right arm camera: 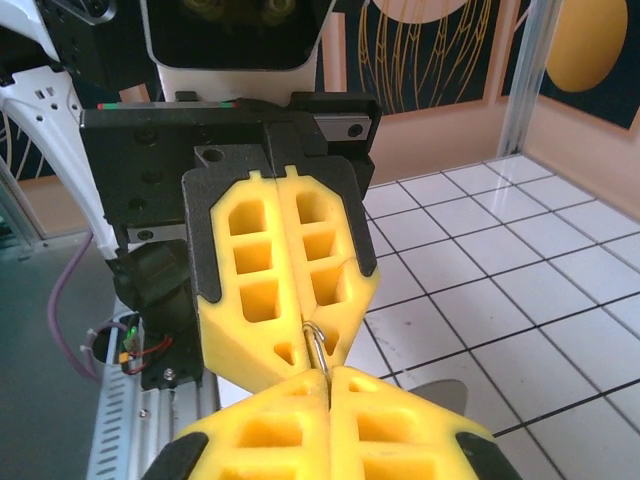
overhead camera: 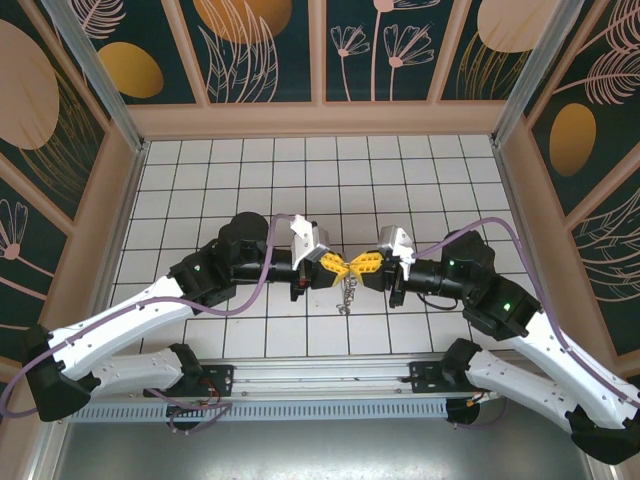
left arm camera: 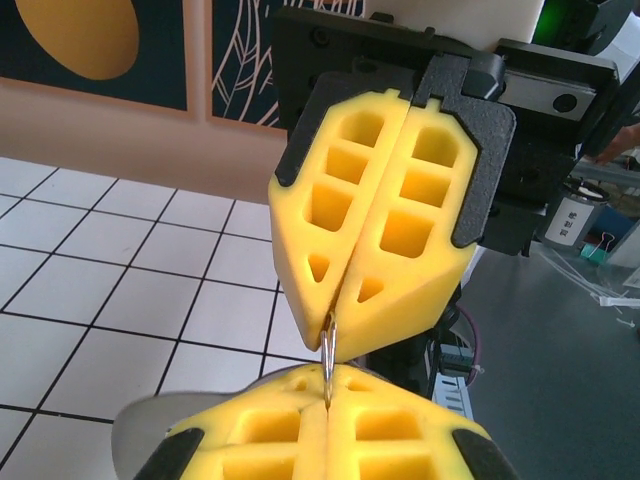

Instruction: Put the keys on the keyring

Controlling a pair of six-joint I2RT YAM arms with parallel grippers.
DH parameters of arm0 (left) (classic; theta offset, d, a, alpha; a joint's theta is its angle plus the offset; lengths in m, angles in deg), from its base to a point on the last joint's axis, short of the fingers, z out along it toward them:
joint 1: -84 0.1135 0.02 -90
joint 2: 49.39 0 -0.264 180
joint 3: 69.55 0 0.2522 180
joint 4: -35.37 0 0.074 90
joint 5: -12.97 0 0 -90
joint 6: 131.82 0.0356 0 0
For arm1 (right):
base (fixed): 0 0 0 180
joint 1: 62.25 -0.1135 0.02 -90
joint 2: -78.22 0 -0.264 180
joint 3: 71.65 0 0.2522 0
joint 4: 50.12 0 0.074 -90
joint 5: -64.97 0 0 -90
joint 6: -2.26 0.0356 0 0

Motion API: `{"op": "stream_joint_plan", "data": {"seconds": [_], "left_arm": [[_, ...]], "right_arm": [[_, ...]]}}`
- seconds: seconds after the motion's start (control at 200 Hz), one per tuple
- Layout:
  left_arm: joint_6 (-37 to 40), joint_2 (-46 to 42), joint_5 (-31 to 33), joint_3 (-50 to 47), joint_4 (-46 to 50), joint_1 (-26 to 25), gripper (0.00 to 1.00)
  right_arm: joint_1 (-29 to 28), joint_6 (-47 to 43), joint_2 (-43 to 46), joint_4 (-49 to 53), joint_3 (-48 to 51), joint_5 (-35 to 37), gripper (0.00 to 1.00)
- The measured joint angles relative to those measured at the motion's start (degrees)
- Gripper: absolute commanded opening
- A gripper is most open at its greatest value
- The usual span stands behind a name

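1. Threading looks like the step in hand: both arms share the keyring (left arm camera: 328,345) above the middle of the tiled table (overhead camera: 200,170), somewhat nearer its near edge.
2. The left gripper (overhead camera: 338,266) has its yellow fingers pressed together, clamped on the thin wire loop of the keyring.
3. The right gripper (overhead camera: 364,264) meets it tip to tip. Its fingers are likewise together, pinching the same loop from the opposite side.
4. Only that metal loop shows between the fingertips, and I cannot make out any strap.
5. The keys (overhead camera: 345,295) appear as a small dark cluster hanging just below the meeting fingertips. They are too small to tell whether they are already on the loop or touch the table.
6. As I judge it, the next move calls for one gripper to hold firm. The other must release and regrip in tiny motions, to open the loop's coil or slide a key along it.
7. The risk is that the thin wire twists out of either grip.
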Motion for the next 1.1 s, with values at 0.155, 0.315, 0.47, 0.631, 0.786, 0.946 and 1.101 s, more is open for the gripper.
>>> {"op": "stream_joint_plan", "data": {"seconds": [0.155, 0.315, 0.47, 0.631, 0.786, 0.946, 1.101], "left_arm": [[0.11, -0.04, 0.55, 0.00, 0.33, -0.02, 0.11], [1.03, 0.70, 2.54, 1.09, 3.56, -0.09, 0.28], [2.62, 2.10, 5.22, 3.37, 8.61, -0.09, 0.29], [4.74, 3.69, 8.28, 6.78, 14.16, -0.13, 0.28], [6.54, 4.59, 10.23, 8.04, 18.14, -0.11, 0.26], [7.96, 5.01, 11.32, 8.63, 21.18, -0.13, 0.25], [9.18, 5.75, 12.07, 9.79, 22.82, -0.13, 0.28]], "right_arm": [[0.00, -0.04, -0.07, 0.04, 0.00, 0.07, 0.00], [0.00, -1.33, -0.76, 1.14, -0.15, 1.01, 0.00], [0.00, -3.04, -2.43, 3.87, -1.44, 2.82, 0.00], [0.00, -5.20, -4.46, 6.56, -3.13, 4.17, 0.00], [0.00, -6.73, -5.51, 8.68, -3.80, 4.28, 0.00], [0.00, -7.76, -5.99, 9.94, -4.61, 4.07, 0.00], [-0.26, -8.57, -6.34, 10.38, -4.68, 3.39, 0.00]]}}
